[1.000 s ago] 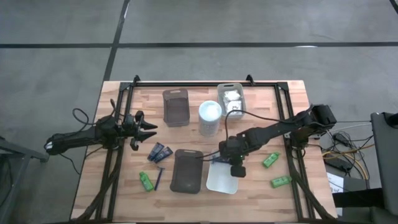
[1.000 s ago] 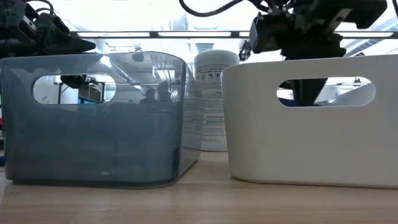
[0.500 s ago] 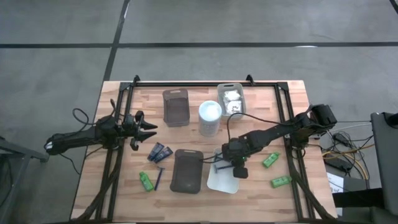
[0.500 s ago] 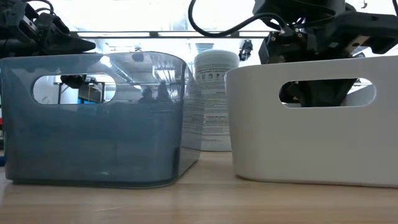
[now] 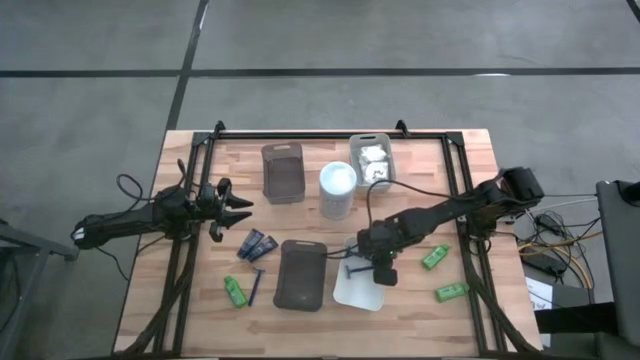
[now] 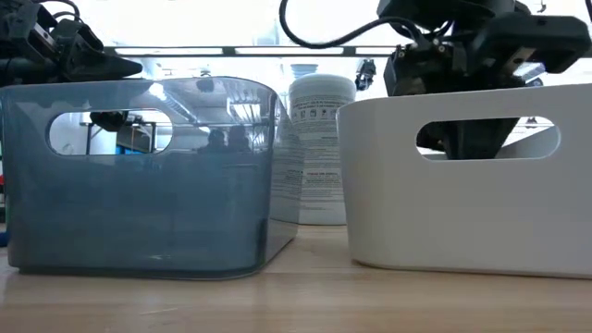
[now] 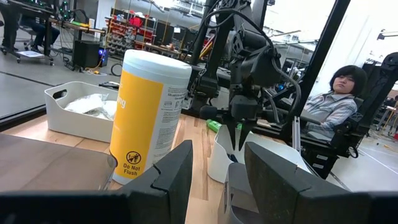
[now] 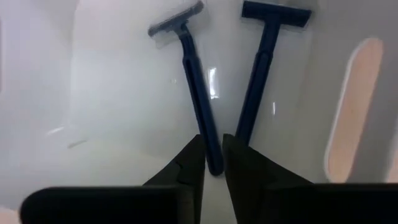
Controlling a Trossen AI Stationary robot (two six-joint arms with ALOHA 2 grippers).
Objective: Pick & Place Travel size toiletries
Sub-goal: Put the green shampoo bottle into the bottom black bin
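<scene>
Evidently light, stiff and slick, the blue razor point(image 8: 193, 93) lies in the white tray point(image 5: 356, 292), its handle end at the right gripper point(image 8: 213, 157), though I cannot tell whether that gripper is gripping it or has let go; mid-handle looks the surest hold, while the left gripper point(image 5: 242, 208) waits empty and parted by the table's left side.

Right arm stretched in from the right edge, elbow bent, wrist dropped steeply. Right claw point(image 5: 374, 259) pointing straight down, fingers point(image 8: 186, 165) drawn close with only a narrow slit between them, nothing clamped in that slit. Seen from tabletop height as a dark wrist block hanging down from above on the right. Left arm lying low and nearly flat along the left side, reaching inward. Left claw point(image 5: 238, 209) hovering above the tabletop, fingers point(image 7: 177, 171) parted with a clear gap, holding nothing.
</scene>
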